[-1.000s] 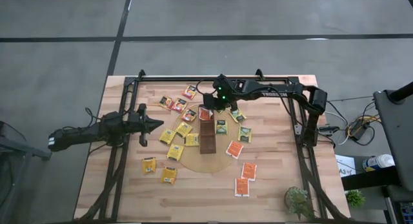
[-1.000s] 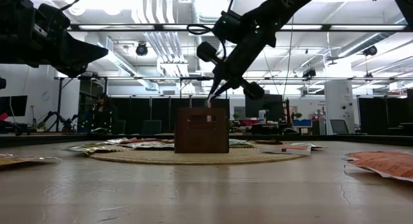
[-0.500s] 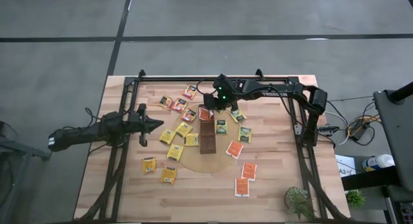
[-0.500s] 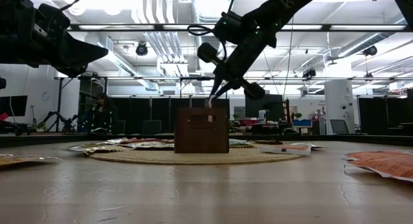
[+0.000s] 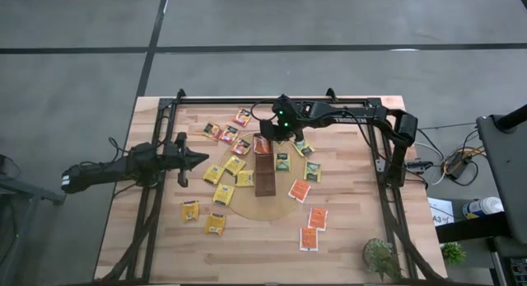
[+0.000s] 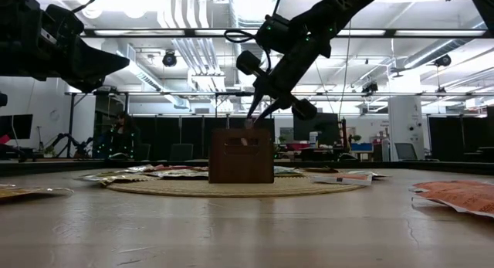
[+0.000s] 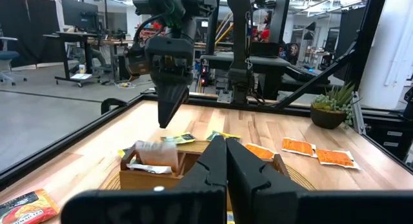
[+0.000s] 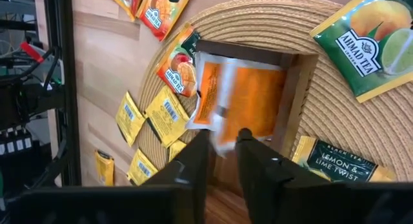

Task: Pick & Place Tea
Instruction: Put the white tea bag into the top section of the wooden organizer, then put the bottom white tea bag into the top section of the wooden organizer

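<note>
Right pincer (image 8: 222, 141) above sachet (image 8: 248, 102) in tray (image 8: 298, 88)

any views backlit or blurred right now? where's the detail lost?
Low view: bright ceiling lights behind leave the right gripper and the tray as dark shapes. Right wrist view: its own fingers are blurred; the orange sachet in the tray is soft, though the print on nearby sachets is readable. High view: evenly lit, no glare. Left wrist view: near fingers soft.
</note>
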Controlling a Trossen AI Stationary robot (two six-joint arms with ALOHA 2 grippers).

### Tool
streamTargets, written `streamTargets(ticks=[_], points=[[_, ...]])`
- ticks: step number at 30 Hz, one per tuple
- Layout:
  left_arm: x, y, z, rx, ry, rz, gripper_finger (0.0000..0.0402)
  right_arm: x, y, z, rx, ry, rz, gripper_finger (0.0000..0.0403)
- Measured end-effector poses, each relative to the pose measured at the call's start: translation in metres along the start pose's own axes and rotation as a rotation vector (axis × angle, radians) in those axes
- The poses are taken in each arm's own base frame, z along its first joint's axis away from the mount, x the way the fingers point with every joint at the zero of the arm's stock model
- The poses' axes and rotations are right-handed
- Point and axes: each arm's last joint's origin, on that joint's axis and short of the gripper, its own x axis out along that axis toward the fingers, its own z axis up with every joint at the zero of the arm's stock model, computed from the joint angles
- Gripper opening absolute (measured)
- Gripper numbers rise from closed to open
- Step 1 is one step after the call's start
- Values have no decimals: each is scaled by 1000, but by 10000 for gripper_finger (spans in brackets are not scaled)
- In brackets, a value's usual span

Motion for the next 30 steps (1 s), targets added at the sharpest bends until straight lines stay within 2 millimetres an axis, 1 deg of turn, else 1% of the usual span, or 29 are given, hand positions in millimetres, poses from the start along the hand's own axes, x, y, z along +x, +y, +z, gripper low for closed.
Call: streamTargets(ticks=[6, 11, 13, 17, 20, 24, 30], points=[[0, 0, 0, 0, 0, 0, 0, 0, 0, 0, 2, -5, 1, 141], [0, 0, 0, 0, 0, 0, 0, -1, 2, 0, -25, -7, 9, 163], [0, 0, 0, 0, 0, 0, 0, -6, 6, -3, -105, -9, 25, 168], [0, 0, 0, 0, 0, 0, 0, -24, 19, -13, -346, -19, 75, 173], [0, 0, 0, 0, 0, 0, 0, -30, 22, -22, -475, -5, 74, 173], [0, 0, 0, 0, 0, 0, 0, -38, 20, -35, -637, 47, 28, 173], [0, 0, 0, 0, 0, 0, 0, -36, 6, -58, -875, 209, -113, 173]])
